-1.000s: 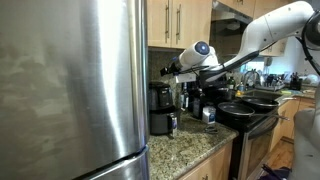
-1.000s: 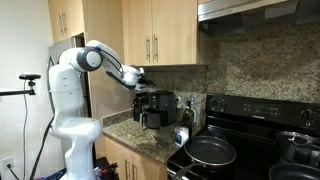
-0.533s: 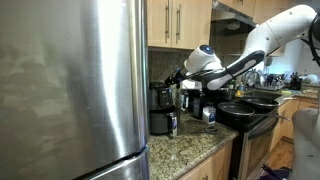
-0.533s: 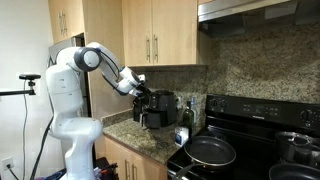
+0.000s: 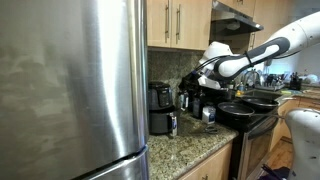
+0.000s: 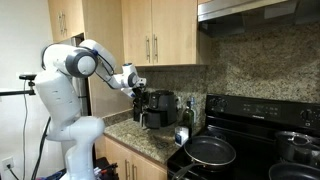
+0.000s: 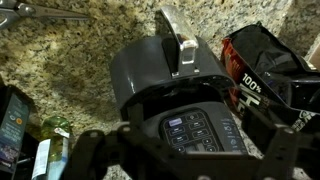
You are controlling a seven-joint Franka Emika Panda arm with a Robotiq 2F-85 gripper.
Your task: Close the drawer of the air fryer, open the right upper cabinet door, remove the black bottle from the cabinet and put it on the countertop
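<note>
The black air fryer [image 5: 159, 100] [image 6: 154, 108] stands on the speckled granite countertop [image 5: 185, 150] [image 6: 125, 128]. In the wrist view I look down on its button panel [image 7: 198, 130]. The drawer [image 7: 160, 65] sticks out from its body, handle [image 7: 180, 48] pointing away. My gripper [image 7: 185, 155] is open and empty, hovering in front of the fryer, fingers spread to either side. It shows in both exterior views [image 5: 197, 73] [image 6: 139, 89]. The right upper cabinet door [image 5: 191, 22] [image 6: 172, 35] is shut. The black bottle is in plain view.
A steel fridge [image 5: 70, 90] fills the near side of an exterior view. A black stove with pans [image 5: 245, 108] [image 6: 212, 151] adjoins the counter. A black "100%" bag [image 7: 258, 70] and small bottles [image 7: 22, 125] flank the fryer. The drawer handle juts out before it.
The arm has swung a little sideways and lowered. The gripper now hangs in front of the air fryer. Nothing was grasped.
</note>
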